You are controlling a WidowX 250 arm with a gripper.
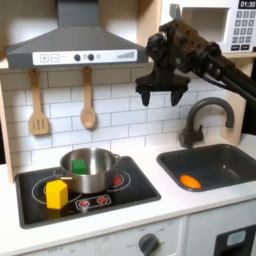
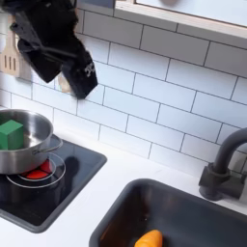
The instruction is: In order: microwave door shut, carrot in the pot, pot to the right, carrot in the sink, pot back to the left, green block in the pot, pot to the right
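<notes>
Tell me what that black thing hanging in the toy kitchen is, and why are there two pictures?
It is a robot arm. Its gripper hangs in the air above the counter, and its fingers hold nothing. Two cameras took the pictures: the first exterior view looks at the toy kitchen from the front, and the second exterior view looks closer, from the side. On the stovetop stands a shiny pot with a green block inside. Next to the pot stands a yellow block. An orange carrot lies in the sink. A wooden spatula and a wooden spoon hang on the wall.
</notes>
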